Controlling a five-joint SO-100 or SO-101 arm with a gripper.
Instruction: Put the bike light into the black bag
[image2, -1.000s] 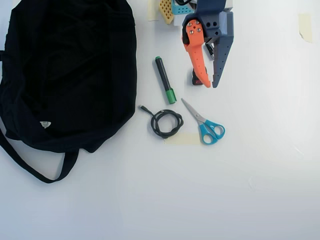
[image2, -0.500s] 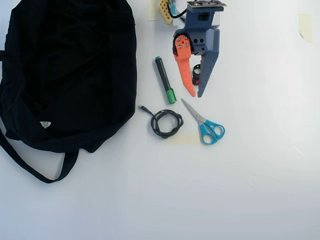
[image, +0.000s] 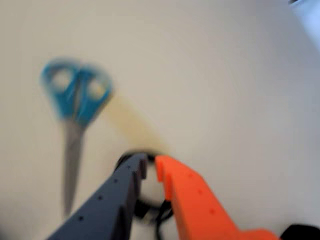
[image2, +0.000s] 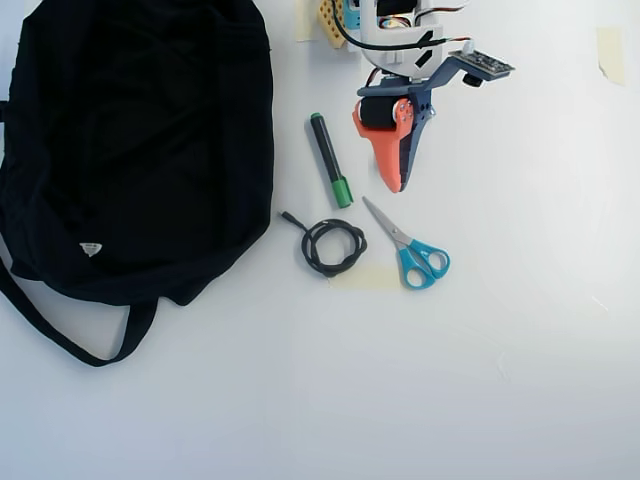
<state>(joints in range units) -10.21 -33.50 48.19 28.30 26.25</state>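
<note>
The black bag (image2: 130, 150) lies at the left of the overhead view, its strap trailing toward the lower left. My gripper (image2: 397, 185) points down the table to the right of a green marker and is rolled onto its side, fingers together. In the blurred wrist view the blue and orange fingers of the gripper (image: 151, 164) stand together. A small black thing with a ring-shaped loop, the coiled cable (image: 144, 207), lies on the table beyond the tips. The overhead view hides the bike light under the gripper.
A green-tipped black marker (image2: 329, 160) lies between bag and gripper. A coiled black cable (image2: 333, 247) and blue-handled scissors (image2: 412, 248) (image: 75, 115) lie just below the fingertips. Tape pieces (image2: 610, 52) are stuck on the white table, and the arm's base is at the top.
The fingers were shut a second ago and still are, with nothing between them. The wrist has rolled, turning the gripper onto its side.
</note>
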